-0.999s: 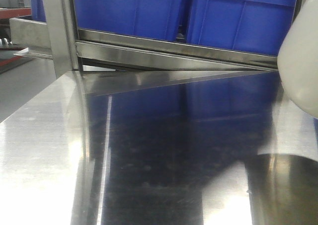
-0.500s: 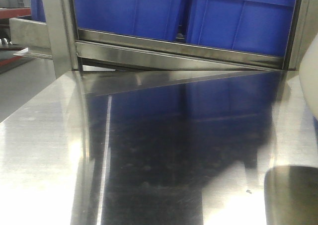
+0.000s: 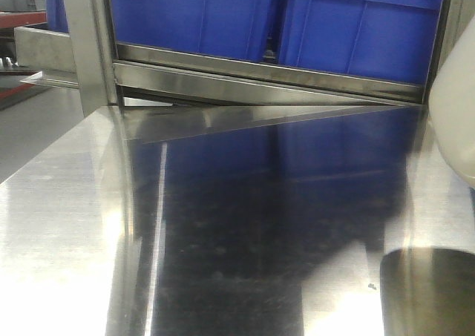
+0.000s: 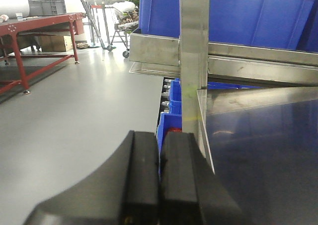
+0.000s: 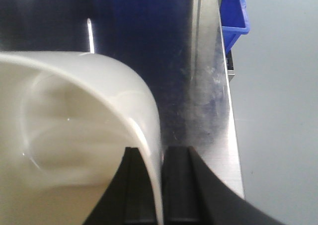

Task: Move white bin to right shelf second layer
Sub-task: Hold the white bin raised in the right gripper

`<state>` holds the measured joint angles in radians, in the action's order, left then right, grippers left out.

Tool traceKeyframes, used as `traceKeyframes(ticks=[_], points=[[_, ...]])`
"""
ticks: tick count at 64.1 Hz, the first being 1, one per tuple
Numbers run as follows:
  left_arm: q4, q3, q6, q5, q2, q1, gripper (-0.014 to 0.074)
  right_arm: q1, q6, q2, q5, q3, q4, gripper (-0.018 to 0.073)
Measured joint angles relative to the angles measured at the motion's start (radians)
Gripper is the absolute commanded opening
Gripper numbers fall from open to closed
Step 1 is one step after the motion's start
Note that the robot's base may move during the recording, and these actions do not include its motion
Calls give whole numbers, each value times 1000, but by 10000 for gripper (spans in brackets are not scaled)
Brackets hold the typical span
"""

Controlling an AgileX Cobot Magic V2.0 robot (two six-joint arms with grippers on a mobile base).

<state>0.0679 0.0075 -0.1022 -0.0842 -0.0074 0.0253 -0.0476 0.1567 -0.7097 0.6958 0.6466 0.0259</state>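
The white bin is a smooth cream tub that fills the left of the right wrist view, with its mouth facing the camera. My right gripper is shut on its thin wall, one black finger inside and one outside. In the front view only a curved piece of the white bin shows at the right edge, held off the steel tabletop. My left gripper is shut with nothing in it, hanging beside the table's left corner. The right shelf second layer is out of view.
Large blue crates stand on a steel rack level straight behind the tabletop. A steel upright rises at the table's left corner, with small blue bins below. A blue bin sits beyond the table's right edge.
The white bin slid almost out of the front view to the right half a second ago and has now come back a little leftward. Its dark reflection on the tabletop shifted with it.
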Motion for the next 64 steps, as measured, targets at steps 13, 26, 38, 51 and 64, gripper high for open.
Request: traceKeyframes(ticks=[13,26,38,51,64], points=[[0,0,0,0,0,0,85,0,-89,0,0,0,-60,50],[0,0,0,0,0,0,85,-2,-96,0,0,0,-60,50],[0,0,0,0,0,0,85,-2,-96,0,0,0,-59,50],[0,0,0,0,0,0,85,-2,-96,0,0,0,-59,50],[0,0,0,0,0,0,85,-2,-96,0,0,0,-59,50]])
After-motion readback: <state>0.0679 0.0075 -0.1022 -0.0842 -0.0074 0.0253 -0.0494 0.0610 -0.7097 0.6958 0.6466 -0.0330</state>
